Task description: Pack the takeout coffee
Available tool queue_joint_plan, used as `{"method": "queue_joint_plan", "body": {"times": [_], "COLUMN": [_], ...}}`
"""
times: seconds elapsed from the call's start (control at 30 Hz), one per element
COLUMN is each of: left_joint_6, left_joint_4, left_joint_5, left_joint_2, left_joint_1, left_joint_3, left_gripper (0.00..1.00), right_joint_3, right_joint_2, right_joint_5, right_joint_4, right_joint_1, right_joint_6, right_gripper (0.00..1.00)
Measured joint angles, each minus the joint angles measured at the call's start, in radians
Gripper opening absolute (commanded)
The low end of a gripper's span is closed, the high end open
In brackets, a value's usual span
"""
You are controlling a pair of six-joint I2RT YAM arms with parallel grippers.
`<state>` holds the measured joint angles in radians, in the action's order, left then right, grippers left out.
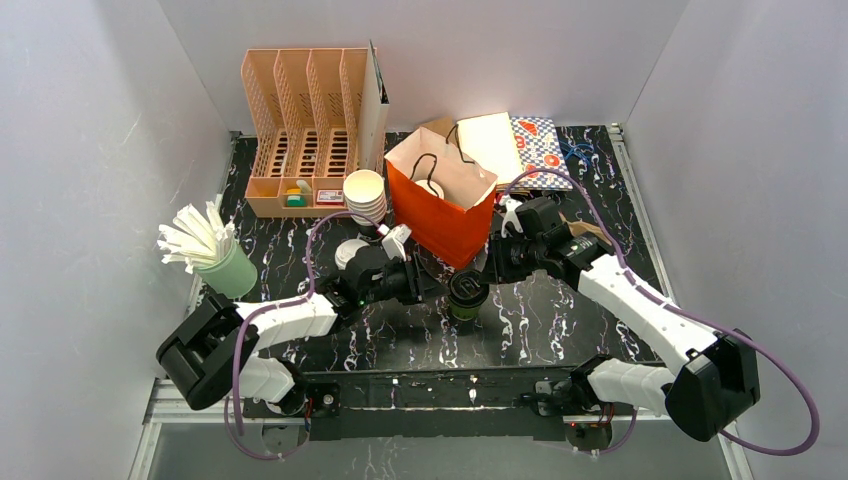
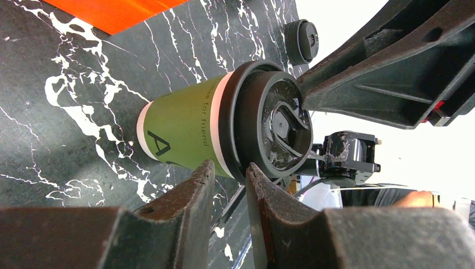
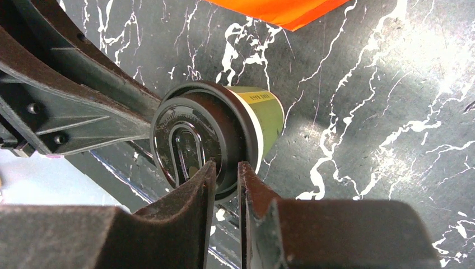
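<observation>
One takeout coffee [image 1: 467, 296], a dark green cup with a black lid, stands upright on the black marbled table just in front of the orange bag. My left gripper [image 1: 441, 284] reaches it from the left. In the left wrist view its jaws [image 2: 229, 168] pinch the black lid's [image 2: 274, 123] rim, one fingertip on the green wall [image 2: 185, 129]. My right gripper [image 1: 492, 268] comes from the right, and its jaws [image 3: 226, 166] are shut on the opposite edge of the lid [image 3: 190, 140], with the cup body [image 3: 264, 112] behind.
An open orange paper bag [image 1: 440, 205] stands right behind the cup. A stack of lidless white cups [image 1: 365, 196] and a loose white lid [image 1: 349, 252] lie to its left. A green holder of white sticks [image 1: 222, 265] sits at the far left, a peach file organizer [image 1: 300, 130] and flat bags [image 1: 520, 145] at the back.
</observation>
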<state>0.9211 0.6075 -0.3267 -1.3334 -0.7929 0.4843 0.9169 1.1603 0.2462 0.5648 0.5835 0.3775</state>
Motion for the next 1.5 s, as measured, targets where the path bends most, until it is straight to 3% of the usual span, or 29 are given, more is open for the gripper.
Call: {"method": "queue_joint_plan", "body": {"times": [0.77,1.5], "left_joint_6": [-0.002,-0.044], "left_joint_4": [0.001,-0.175], "left_joint_5": [-0.003,0.010], "left_joint_2": [-0.015,-0.015], "left_joint_1": [0.000,-0.004], "left_joint_3": [0.010,0.095], "left_gripper": [0.25,0.25], "right_joint_3": [-0.075,-0.136], "right_joint_2": [-0.029,-0.046], "right_joint_5": [0.019,0.018], "right_joint_4": [-0.079,-0.166], "right_joint_1": [-0.007,-0.014], "right_joint_6": [0.062,0.118], "right_gripper": [0.33,0.35]}}
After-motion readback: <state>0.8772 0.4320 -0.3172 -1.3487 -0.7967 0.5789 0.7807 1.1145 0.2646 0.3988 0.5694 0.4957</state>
